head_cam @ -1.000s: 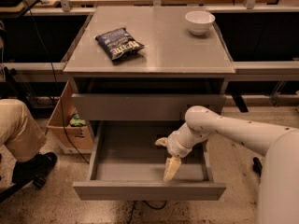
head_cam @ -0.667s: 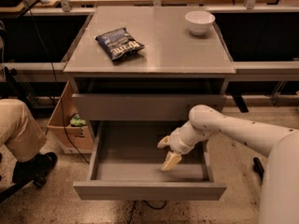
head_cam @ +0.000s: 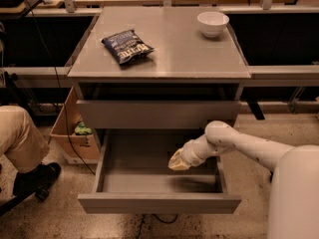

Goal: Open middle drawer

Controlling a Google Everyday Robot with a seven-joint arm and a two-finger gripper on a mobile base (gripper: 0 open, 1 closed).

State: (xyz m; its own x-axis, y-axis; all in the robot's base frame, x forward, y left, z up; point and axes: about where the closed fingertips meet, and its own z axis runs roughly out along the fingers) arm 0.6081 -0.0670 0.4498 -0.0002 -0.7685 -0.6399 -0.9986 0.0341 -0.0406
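Note:
The middle drawer (head_cam: 159, 203) is a wide grey handle-less drawer. It stands pulled well out of the cabinet, and its plain shallow tray is bare inside. My gripper (head_cam: 178, 161) hangs over the right middle of the tray, a little above its floor. It touches neither the front panel nor the walls. My white arm (head_cam: 239, 143) reaches in from the right over the drawer's right wall. The grey drawer above (head_cam: 158, 114) is closed. Anything below the open drawer is hidden by it.
A dark chip bag (head_cam: 127, 46) and a white bowl (head_cam: 213, 23) sit on the cabinet top (head_cam: 174, 59). A seated person's leg and shoe (head_cam: 22, 148) are at the left. A cardboard box (head_cam: 70, 138) stands beside the cabinet's left side.
My gripper has moved down and back from near the drawer's front panel to above the tray's middle. The drawer has stayed pulled out.

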